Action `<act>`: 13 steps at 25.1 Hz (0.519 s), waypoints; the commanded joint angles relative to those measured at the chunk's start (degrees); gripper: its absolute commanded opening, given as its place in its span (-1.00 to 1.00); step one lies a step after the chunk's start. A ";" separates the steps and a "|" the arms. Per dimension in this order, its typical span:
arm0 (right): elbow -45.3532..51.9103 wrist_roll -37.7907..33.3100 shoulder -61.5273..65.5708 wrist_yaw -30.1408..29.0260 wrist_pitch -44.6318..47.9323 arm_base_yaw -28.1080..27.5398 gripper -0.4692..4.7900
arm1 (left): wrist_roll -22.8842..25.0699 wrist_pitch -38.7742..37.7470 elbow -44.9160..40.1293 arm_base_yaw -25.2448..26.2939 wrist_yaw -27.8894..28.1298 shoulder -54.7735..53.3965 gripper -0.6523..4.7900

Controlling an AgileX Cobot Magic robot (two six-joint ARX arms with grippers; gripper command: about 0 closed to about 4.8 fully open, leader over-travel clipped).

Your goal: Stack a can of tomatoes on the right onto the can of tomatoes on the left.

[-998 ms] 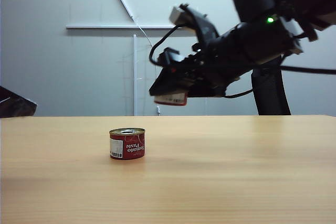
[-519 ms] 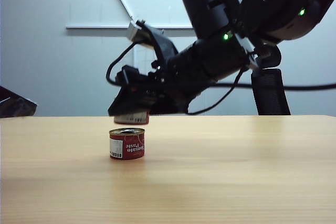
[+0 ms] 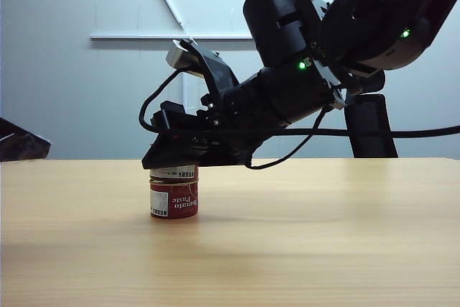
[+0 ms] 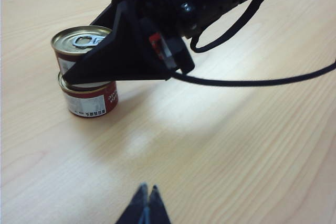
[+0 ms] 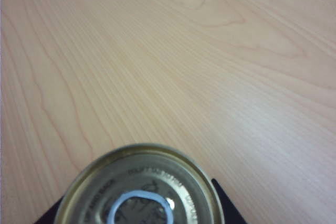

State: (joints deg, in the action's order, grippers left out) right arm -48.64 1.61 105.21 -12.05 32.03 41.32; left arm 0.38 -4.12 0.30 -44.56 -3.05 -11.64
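centrally, the upper can of tomatoes (image 3: 174,172) sits on the lower can of tomatoes (image 3: 174,199), which stands upright on the wooden table (image 3: 323,235). from the left wrist view the upper can (image 4: 79,45) appears set slightly off centre on the lower one (image 4: 90,98), overhanging a little toward one side; whether its base rests fully on the lid below cannot be told. the right gripper (image 3: 176,159) reaches across to the left of the exterior view and is clamped on the upper can, its dark fingers (image 4: 113,59) flanking the can's wall. in the right wrist view the gold lid with its ring pull (image 5: 140,192) fills the lower part of the picture, with bare table beyond. the left gripper (image 4: 147,208) hangs well apart from the stack, its fingertips pressed together and holding nothing.

progress, as a judgement: the carry and the lowering look done, and the stack is formed or nearly so. what is left is to let go, spreading the jaws without nudging the upper can, and then to draw the right arm away upward or backward. the slight offset between the two cans is the main risk, since a sideways drag on release could slide the top can off the rim.
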 commanded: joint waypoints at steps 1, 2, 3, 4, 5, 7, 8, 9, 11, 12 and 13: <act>-0.87 0.15 0.35 0.15 1.27 0.11 -0.20 | 0.02 0.31 0.22 -0.02 -0.20 -0.09 -0.77; -0.87 0.15 0.35 0.15 1.44 0.09 -0.20 | 0.02 0.31 0.22 -0.02 -0.17 -0.09 -0.77; -0.87 0.15 0.35 0.15 1.62 0.09 -0.20 | 0.02 0.31 0.22 -0.02 -0.20 -0.07 -0.77; -0.87 0.17 0.35 0.22 1.66 0.09 -0.20 | 0.02 0.33 0.22 -0.02 -0.17 -0.07 -0.77; -0.87 0.15 0.35 0.37 1.66 0.09 -0.20 | 0.02 0.31 0.20 -0.02 -0.17 -0.09 -0.77; -0.87 0.15 0.35 0.37 1.64 0.09 -0.20 | 0.02 0.31 0.22 -0.02 -0.20 -0.07 -0.77; -0.87 0.15 0.35 0.37 1.66 0.09 -0.20 | 0.02 0.31 0.22 -0.02 -0.17 -0.07 -0.77; -0.90 0.15 0.35 0.37 1.66 0.11 -0.20 | 0.02 0.31 0.22 -0.02 -0.20 -0.09 -0.77; -0.90 0.15 0.35 0.35 1.64 0.11 -0.20 | 0.02 0.31 0.22 -0.02 -0.17 -0.09 -0.77; -0.90 0.15 0.35 0.35 1.64 0.11 -0.20 | 0.02 0.31 0.22 -0.02 -0.17 -0.07 -0.77; -0.90 0.15 0.35 0.35 1.64 0.11 -0.20 | 0.02 0.31 0.22 -0.02 -0.17 -0.07 -0.77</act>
State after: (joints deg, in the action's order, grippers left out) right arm -49.21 1.61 105.86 -11.79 32.23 41.30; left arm 0.40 -4.12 0.30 -44.56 -3.03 -11.64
